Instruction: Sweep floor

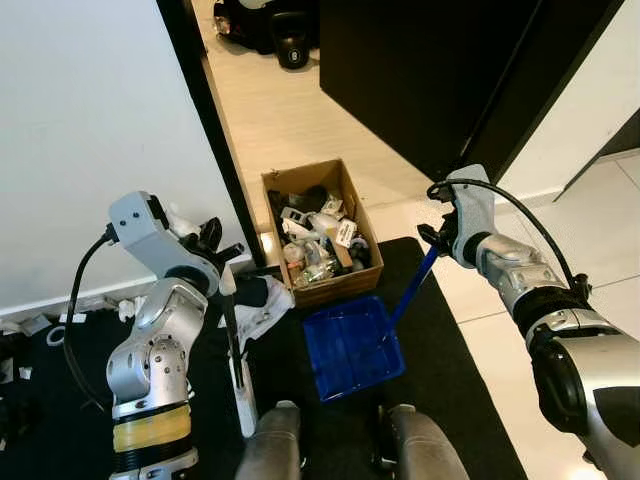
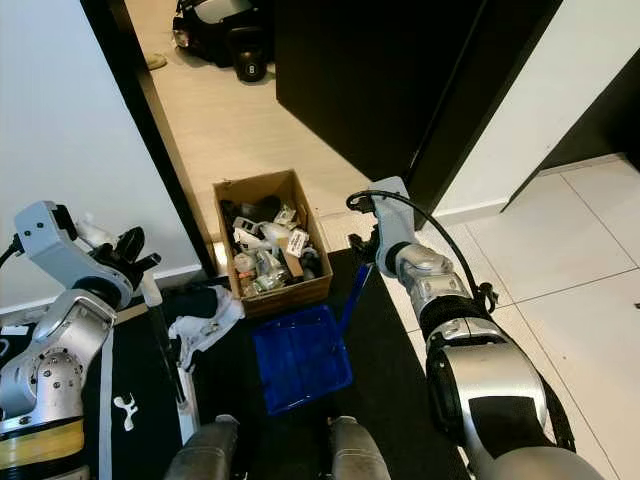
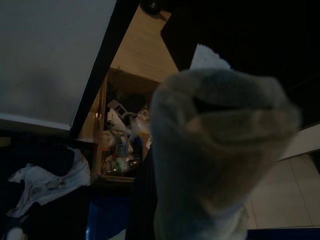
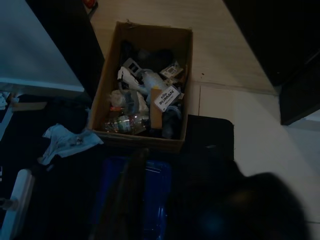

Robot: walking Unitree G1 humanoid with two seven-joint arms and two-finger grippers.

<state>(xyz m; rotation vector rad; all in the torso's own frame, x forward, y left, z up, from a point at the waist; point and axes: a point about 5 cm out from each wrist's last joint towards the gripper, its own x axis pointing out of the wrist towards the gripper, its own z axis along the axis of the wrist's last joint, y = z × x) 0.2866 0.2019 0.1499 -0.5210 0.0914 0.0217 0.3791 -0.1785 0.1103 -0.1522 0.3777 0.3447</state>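
Two tools in hand: my left claw (image 1: pixel 222 262) is clamped on the broom handle (image 1: pixel 238 360), my right claw (image 1: pixel 440 238) on the blue dustpan (image 1: pixel 352 347) handle. Dustpan sits on the dark mat (image 1: pixel 460 400), just near of the cardboard box (image 1: pixel 318 230). I judge a careless sweep could snag the white cloth (image 1: pixel 262 305) left of it.

Black mat (image 1: pixel 470 400), blue dustpan (image 1: pixel 350 350), cardboard box (image 1: pixel 315 232), white cloth (image 1: pixel 262 305)

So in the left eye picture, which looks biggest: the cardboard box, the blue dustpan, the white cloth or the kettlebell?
1. cardboard box.
2. blue dustpan.
3. white cloth.
4. kettlebell, smallest, though it sits farther from the camera, so it may only look small.
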